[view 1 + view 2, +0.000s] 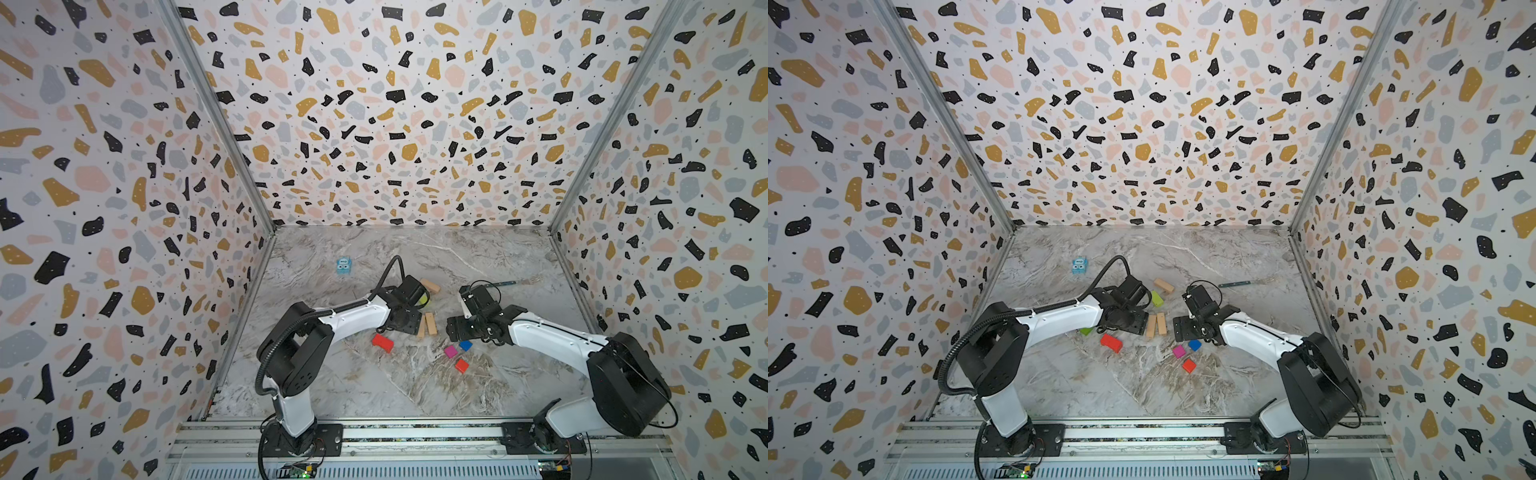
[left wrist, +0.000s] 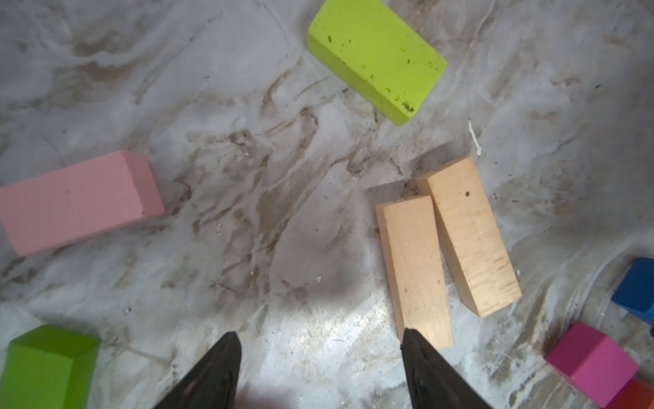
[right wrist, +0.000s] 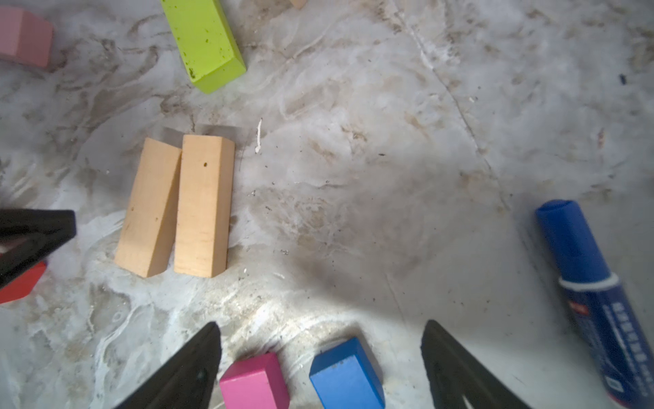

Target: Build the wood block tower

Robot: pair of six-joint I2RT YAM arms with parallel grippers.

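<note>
No tower stands in view; every wood block lies singly on the marble table. Two tan oblongs (image 1: 428, 324) (image 2: 414, 269) (image 3: 177, 205) lie side by side, touching. My left gripper (image 2: 320, 334) is open and empty, one fingertip (image 2: 412, 340) at the end of the nearer tan oblong. A lime-green block (image 2: 375, 56) (image 1: 1157, 299), a pink block (image 2: 74, 202), a second green block (image 2: 49, 364) and a red oblong (image 1: 382, 343) lie around it. My right gripper (image 3: 322, 324) is open over the magenta cube (image 3: 254, 382) and blue cube (image 3: 346, 375), holding nothing. An orange-red cube (image 1: 461, 365) sits nearer the front.
A third tan oblong (image 1: 430, 285) lies behind the left gripper. A blue-capped marker pen (image 3: 594, 301) (image 1: 505, 284) lies to the right rear, and a pale blue box with cartoon eyes (image 1: 343, 265) at the back left. Patterned walls enclose three sides.
</note>
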